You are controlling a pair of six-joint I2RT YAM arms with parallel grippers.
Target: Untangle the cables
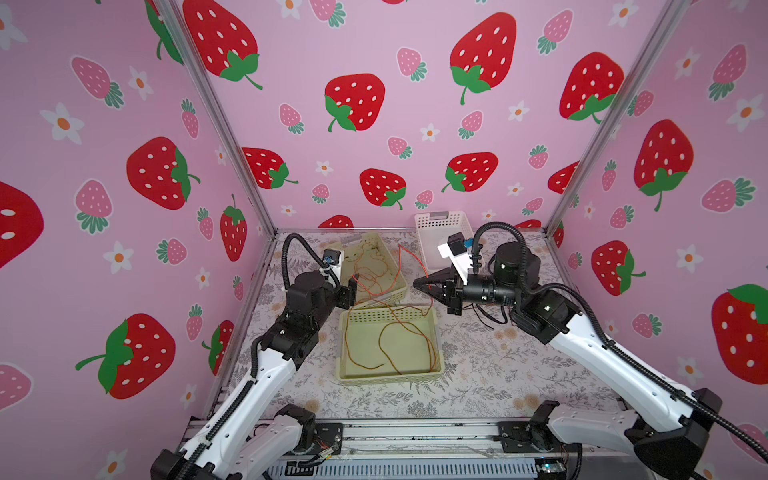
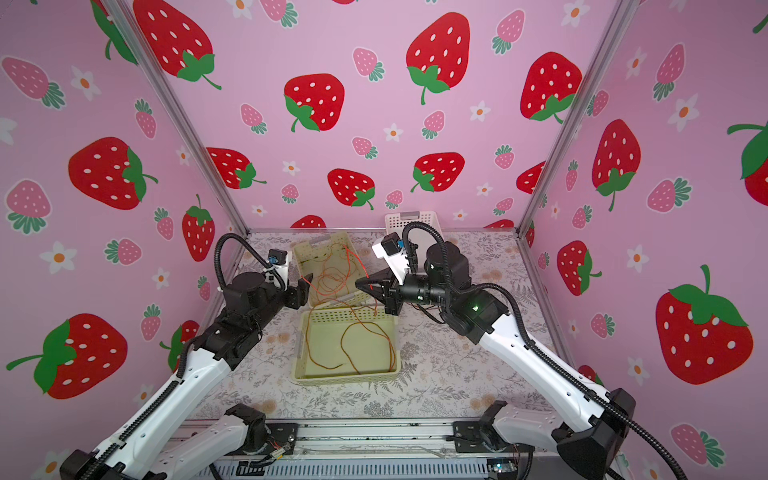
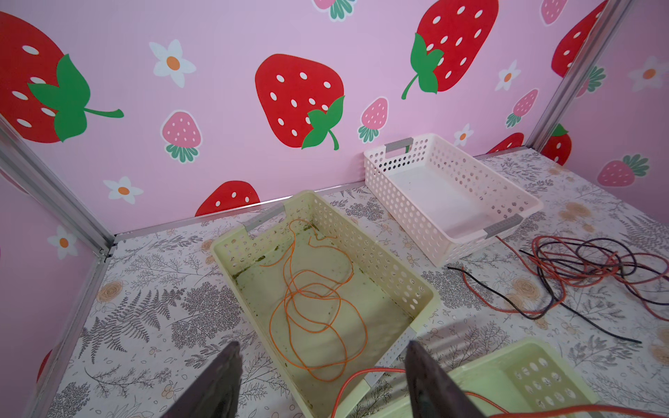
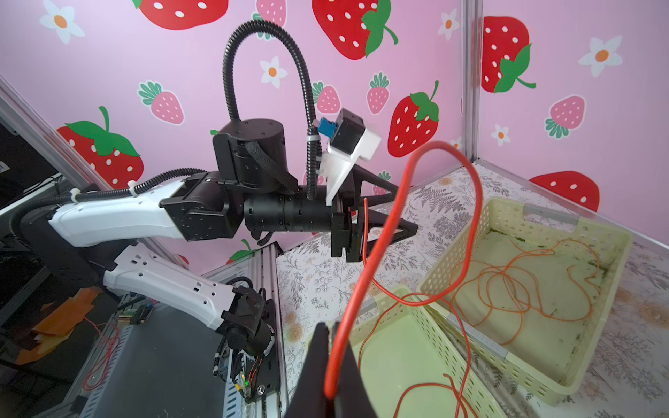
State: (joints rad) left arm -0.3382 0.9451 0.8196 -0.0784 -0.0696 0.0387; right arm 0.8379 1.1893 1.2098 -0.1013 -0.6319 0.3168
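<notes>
My right gripper (image 1: 417, 284) (image 4: 331, 327) hangs above the gap between two yellow-green baskets, shut on a red cable (image 4: 445, 148). That cable arches up from the jaws and trails down into the near basket (image 1: 390, 376). My left gripper (image 1: 353, 291) (image 3: 322, 353) faces it from the left, open, over the front end of the far basket (image 3: 409, 286). A strand of the red cable (image 3: 362, 372) passes between its fingers without being pinched. An orange cable (image 3: 318, 307) lies coiled in the far basket. Red and black cables (image 3: 586, 267) lie tangled on the table to the right.
A white perforated basket (image 1: 442, 220) stands empty at the back right against the wall. The black cables (image 1: 486, 316) run under my right arm. Pink strawberry walls close in the table on three sides. The floral table surface (image 1: 498, 374) stretches towards the front.
</notes>
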